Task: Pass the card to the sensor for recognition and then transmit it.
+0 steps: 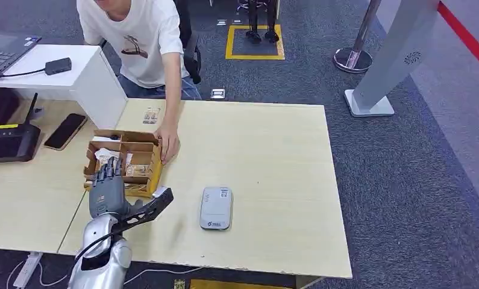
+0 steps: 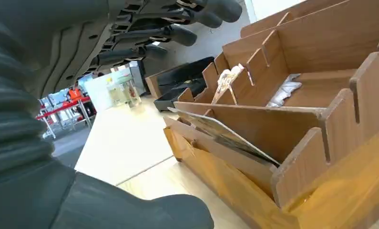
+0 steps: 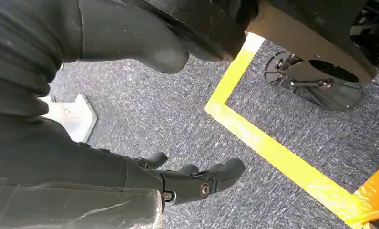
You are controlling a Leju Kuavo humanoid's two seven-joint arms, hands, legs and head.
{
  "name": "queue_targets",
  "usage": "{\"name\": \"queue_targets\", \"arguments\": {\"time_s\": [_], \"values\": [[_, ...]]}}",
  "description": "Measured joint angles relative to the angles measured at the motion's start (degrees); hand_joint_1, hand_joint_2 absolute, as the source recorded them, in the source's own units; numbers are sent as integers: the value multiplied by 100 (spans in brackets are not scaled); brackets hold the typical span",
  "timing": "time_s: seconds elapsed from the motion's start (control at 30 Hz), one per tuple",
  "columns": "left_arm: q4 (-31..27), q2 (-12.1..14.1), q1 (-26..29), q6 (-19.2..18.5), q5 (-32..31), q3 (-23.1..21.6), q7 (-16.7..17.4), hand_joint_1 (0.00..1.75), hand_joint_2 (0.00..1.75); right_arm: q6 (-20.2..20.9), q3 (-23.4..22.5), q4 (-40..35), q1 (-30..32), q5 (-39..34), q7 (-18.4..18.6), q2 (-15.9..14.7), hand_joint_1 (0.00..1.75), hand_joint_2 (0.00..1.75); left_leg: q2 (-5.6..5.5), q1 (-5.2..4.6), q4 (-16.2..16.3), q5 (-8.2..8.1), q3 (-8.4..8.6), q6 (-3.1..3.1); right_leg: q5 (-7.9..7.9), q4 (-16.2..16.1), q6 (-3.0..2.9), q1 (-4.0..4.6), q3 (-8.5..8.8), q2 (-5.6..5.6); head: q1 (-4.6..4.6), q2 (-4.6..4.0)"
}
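I'm at the pick-up step: my left hand hovers, fingers spread and empty, over the wooden box where the card leans in its slot, so next I lower and pinch it before the sensor.

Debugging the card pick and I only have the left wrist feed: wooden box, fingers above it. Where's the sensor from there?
Observer: In the head view, the grey sensor lies flat on the table, to the robot's right of the wooden box and apart from it.
Operator: Anything else touching the box?
Observer: Yes, a person's hand rests on its far right corner.
Operator: And the right hand?
Observer: In the right wrist view, the right hand hangs over grey carpet beside yellow floor tape, holding nothing.
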Motion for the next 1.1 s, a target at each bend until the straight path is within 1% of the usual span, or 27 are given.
{"name": "queue_targets", "arguments": {"time_s": [0.43,0.5,0.63,0.7,0.97,1.1], "values": [[31,0,-18,0,0,0,44,2,175,-9,0,0,2,0,44,0,0,175,0,0,0,0,0,0,0,0,0,0,0,0,0,0],[31,0,-21,-24,0,0,80,175,175,-9,0,0,3,0,44,0,0,175,0,0,0,0,0,0,0,0,0,0,0,0,0,0],[31,6,-64,-260,0,-11,351,175,175,-9,0,0,2,-2,50,0,0,175,0,0,0,0,0,0,0,0,0,0,0,0,0,0],[31,9,-83,-317,0,-15,431,175,175,-9,0,0,1,-2,50,0,0,175,0,0,0,0,0,0,0,0,0,0,0,0,0,0],[31,13,-138,-343,0,-35,479,175,175,7,0,0,-3,0,52,0,0,175,0,0,0,0,0,0,0,0,0,0,0,0,0,0],[31,11,-181,-354,0,-35,417,175,175,11,2,0,-4,0,52,0,0,175,1,0,0,0,0,0,0,0,0,0,0,0,0,0]]}}
